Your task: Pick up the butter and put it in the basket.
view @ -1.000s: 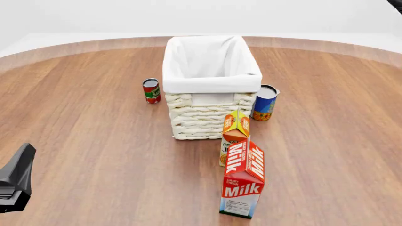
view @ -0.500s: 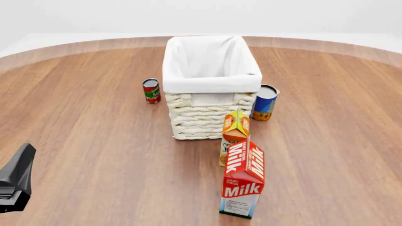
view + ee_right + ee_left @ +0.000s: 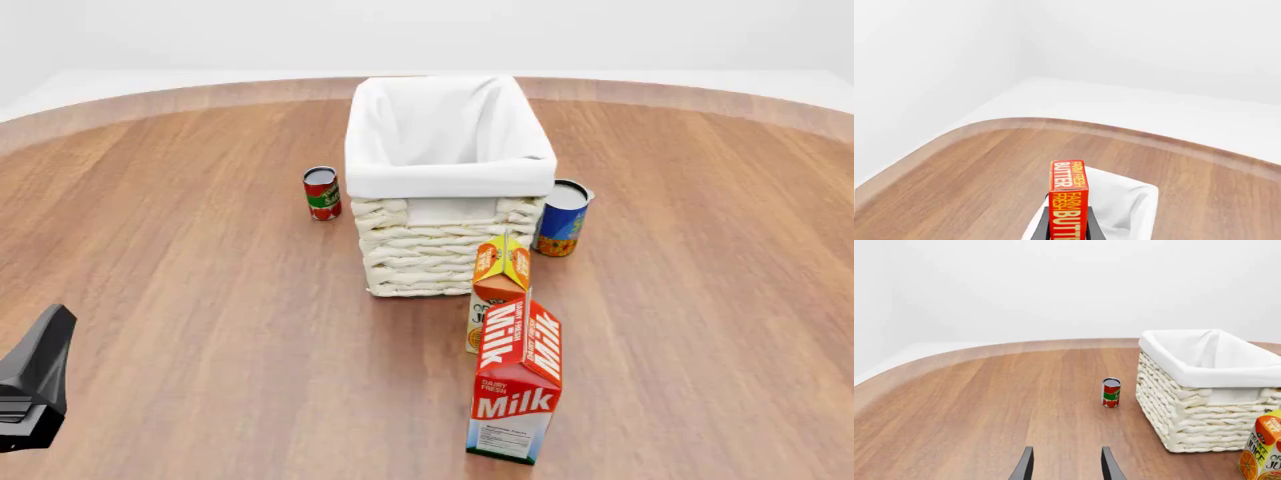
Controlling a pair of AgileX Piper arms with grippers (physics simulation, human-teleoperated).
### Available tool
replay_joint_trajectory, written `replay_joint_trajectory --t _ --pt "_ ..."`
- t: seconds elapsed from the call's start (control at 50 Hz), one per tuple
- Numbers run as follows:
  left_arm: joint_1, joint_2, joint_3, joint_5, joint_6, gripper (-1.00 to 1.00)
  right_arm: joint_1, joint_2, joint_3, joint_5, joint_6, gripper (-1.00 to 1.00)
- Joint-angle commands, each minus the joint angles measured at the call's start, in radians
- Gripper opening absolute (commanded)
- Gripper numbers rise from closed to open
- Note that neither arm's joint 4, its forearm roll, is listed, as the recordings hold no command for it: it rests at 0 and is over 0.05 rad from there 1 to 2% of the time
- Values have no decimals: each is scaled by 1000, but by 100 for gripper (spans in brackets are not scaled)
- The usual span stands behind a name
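In the right wrist view the butter, a red-orange box with yellow lettering, stands upright between the dark fingers of my right gripper, which is shut on it. It hangs high above the cream wicker basket, over the near part of the white liner. The front view shows the basket mid-table, but neither the butter nor the right gripper. My left gripper is open and empty, low over the wood, well short of the basket. Its arm shows at the front view's lower left.
A small red can stands left of the basket and a blue can right of it. An orange juice carton and a Milk carton stand in front of the basket's right corner.
A dark sliver of the right arm at the front view's top right corner no longer shows. The left arm and the things on the table have not moved.
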Motion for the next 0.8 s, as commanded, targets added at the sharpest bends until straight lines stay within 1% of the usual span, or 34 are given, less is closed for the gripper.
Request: replay_joint_trajectory --t 0.02,0.08,0.12,0.18,0.26,0.42,0.56,0.8 --pt "0 0 0 0 0 100 -44 72 -28 -4 7 -100" --pt "0 0 0 0 0 100 -49 86 -17 -10 3 -100" --pt "0 0 0 0 0 100 -46 90 -5 -19 -9 -100" --pt "0 0 0 0 0 100 -40 98 6 -29 -3 -100" --pt "0 0 0 0 0 100 -45 112 8 -35 -8 -100" --pt "0 0 0 0 0 100 -23 129 4 -38 -4 -100" --pt "0 0 0 0 0 100 -13 157 19 -65 -5 -100" --pt "0 0 0 0 0 100 -5 171 22 -73 -1 -100"
